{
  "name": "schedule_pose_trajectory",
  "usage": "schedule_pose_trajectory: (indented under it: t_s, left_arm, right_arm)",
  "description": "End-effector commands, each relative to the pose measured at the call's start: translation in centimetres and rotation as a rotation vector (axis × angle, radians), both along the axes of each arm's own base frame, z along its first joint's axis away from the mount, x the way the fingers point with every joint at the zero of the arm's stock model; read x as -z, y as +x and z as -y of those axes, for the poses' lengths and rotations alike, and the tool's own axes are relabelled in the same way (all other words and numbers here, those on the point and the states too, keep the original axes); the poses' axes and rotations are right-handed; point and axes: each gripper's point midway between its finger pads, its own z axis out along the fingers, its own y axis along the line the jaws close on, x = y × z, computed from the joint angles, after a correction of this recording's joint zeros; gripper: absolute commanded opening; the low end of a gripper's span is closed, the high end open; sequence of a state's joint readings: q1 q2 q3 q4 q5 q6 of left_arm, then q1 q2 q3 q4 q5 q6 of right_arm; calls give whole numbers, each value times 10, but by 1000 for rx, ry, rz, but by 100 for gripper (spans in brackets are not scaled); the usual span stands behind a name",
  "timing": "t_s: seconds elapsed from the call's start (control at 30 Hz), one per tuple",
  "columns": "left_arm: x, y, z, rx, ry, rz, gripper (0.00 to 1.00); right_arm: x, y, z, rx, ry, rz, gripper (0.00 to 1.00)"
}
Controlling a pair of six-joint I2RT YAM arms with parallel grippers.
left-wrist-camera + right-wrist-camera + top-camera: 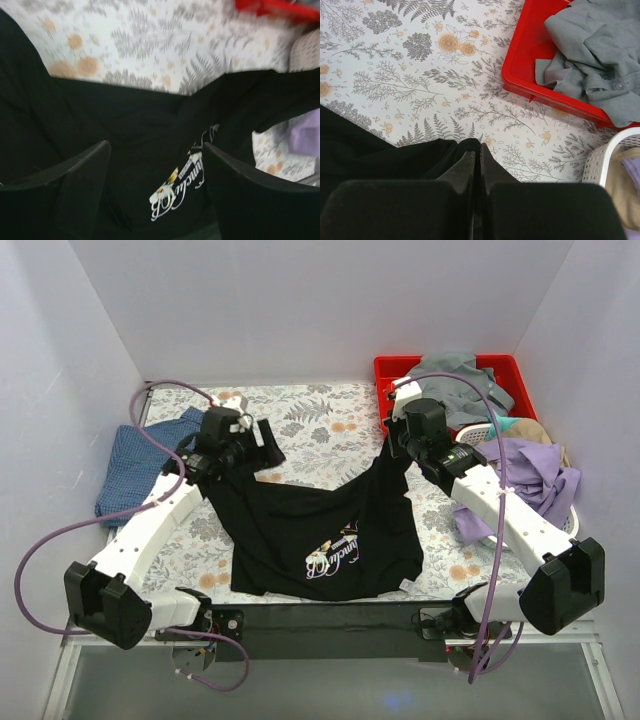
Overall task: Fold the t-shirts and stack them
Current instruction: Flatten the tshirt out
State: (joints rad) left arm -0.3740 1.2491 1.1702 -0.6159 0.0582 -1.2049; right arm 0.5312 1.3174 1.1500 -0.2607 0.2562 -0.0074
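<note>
Red plastic first: from the overhead camera I see the red tray (385, 368) at the far right of the table, with a grey garment (455, 375) heaped in it. Nearer me on that side stands a white basket (572, 518) holding purple cloth (535, 475) and something beige, and the purple spills over its rim. The blue t-shirt (135, 465) lies folded at the far left edge. The black t-shirt (320, 525) is spread across the middle of the floral tablecloth (320, 415), its print showing toward the arm bases. Only its far right corner rises toward the arms, at the right gripper (397, 445).

My left wrist camera is blurred. The left gripper (156, 147) has its fingers (80, 180) well apart, nothing clamped. The black t-shirt (140, 125) fills the view below and between them, its pale script just beside the right-hand finger. I cannot tell whether cloth touches either finger. A strip of the red tray (270, 7) shows at the top right.

On the right wrist camera the right gripper (476, 150) has its fingers pressed together, pinching a fold of the black t-shirt (370, 150) at the tips. The rest of the cloth falls away to the left. Beyond it sit the red tray (520, 75) with the grey garment (590, 50) inside, and the white basket (600, 160) at the lower right, both apart from the gripper.
</note>
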Motion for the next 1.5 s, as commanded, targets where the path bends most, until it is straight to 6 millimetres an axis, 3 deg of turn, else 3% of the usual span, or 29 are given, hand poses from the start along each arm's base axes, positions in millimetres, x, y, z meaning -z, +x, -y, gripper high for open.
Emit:
schedule_pose_trajectory:
  t_s: [0.0,0.03,0.23,0.43,0.7,0.87,1.13,1.47]
  left_arm:
    - [66,-45,19,84,83,-214,70]
    - [73,-52,21,83,90,-245,66]
    - [119,-112,36,131,155,-433,64]
    - [132,-154,35,138,220,-561,64]
    - [155,-198,16,127,324,-693,64]
    - [160,-202,14,122,327,-700,64]
    - [176,-178,22,77,359,-659,63]
    - [167,-143,40,40,362,-572,62]
  right_arm:
    - [-21,7,-7,-13,45,64,1]
    - [-22,6,-7,-16,48,66,1]
    - [-23,0,-4,-4,71,67,1]
    - [-18,-6,0,5,73,58,1]
    - [-15,-8,5,21,68,59,1]
    - [-16,-8,6,25,67,63,1]
    - [-14,-10,5,14,74,57,1]
    - [-5,-14,2,-1,80,37,1]
